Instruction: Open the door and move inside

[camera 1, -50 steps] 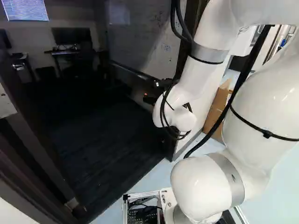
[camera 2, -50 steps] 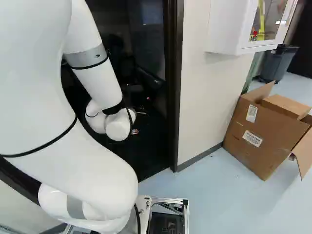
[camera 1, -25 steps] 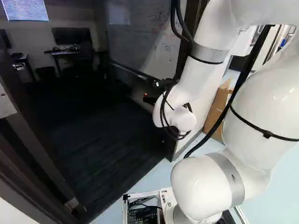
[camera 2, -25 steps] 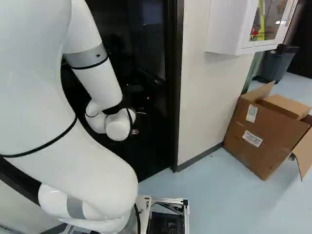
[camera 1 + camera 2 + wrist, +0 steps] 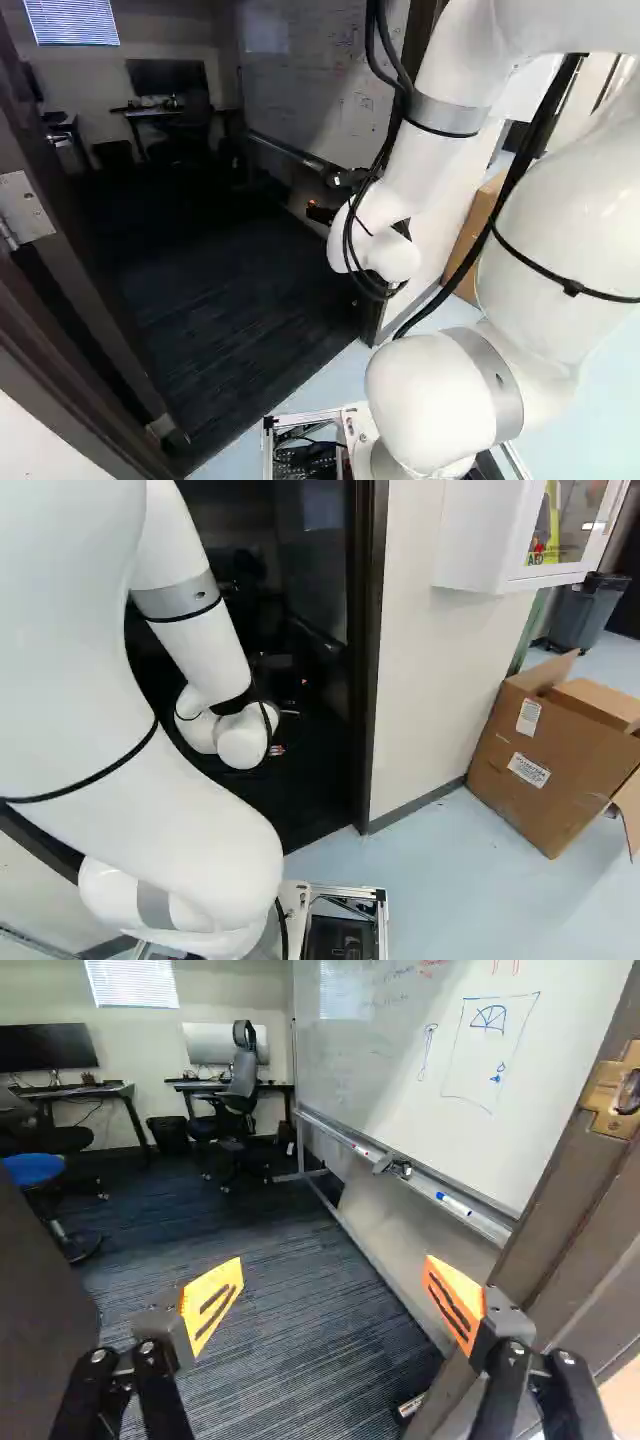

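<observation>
At the left of the left base view, a metal hinge (image 5: 25, 208) is being shown. Farther in, the claw (image 5: 333, 1270) is being held wide, nothing being gripped between its orange pads (image 5: 212, 1300). Beside it, opposite the strike plate (image 5: 612, 1090), the dark door (image 5: 38, 1310) is being seen standing open. A heavy, stiff slab is being presumed, with an easy swing being expected and little fragility being feared; on its flat face, slipping is being foreseen. No grip is being called for; if a push is being needed, the free edge is being preferred, towards the carpet (image 5: 280, 1360) ahead
</observation>
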### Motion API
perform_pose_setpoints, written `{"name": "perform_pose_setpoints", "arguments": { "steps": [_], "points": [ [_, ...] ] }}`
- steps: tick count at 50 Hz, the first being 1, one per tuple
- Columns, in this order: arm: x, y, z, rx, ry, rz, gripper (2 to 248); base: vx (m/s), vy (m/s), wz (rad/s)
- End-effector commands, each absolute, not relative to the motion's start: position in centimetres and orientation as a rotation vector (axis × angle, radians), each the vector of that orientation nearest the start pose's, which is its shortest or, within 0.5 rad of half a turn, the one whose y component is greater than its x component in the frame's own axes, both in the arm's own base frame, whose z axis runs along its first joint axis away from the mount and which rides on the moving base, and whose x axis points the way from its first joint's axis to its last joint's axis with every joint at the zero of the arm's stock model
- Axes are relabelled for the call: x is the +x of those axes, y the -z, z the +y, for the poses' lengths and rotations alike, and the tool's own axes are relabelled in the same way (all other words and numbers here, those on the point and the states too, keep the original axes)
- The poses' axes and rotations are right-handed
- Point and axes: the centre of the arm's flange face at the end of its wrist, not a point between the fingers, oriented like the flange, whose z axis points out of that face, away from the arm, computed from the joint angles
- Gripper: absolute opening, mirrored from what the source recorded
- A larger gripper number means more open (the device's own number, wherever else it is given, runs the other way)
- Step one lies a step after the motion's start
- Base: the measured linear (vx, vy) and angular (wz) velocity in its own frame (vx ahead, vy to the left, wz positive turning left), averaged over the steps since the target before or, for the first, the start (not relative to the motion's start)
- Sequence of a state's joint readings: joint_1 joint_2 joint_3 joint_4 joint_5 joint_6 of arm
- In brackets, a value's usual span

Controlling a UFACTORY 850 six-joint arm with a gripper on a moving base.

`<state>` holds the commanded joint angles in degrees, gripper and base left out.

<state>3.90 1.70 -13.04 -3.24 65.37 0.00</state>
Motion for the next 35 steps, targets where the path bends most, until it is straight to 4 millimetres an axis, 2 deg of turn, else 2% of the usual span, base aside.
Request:
{"name": "perform_pose_setpoints", "arguments": {
  "steps": [35],
  "points": [
    [32.94,-36.45,2.71,-2.349,1.976,-0.159,247,-0.002,0.038,0.19]
  ]
}}
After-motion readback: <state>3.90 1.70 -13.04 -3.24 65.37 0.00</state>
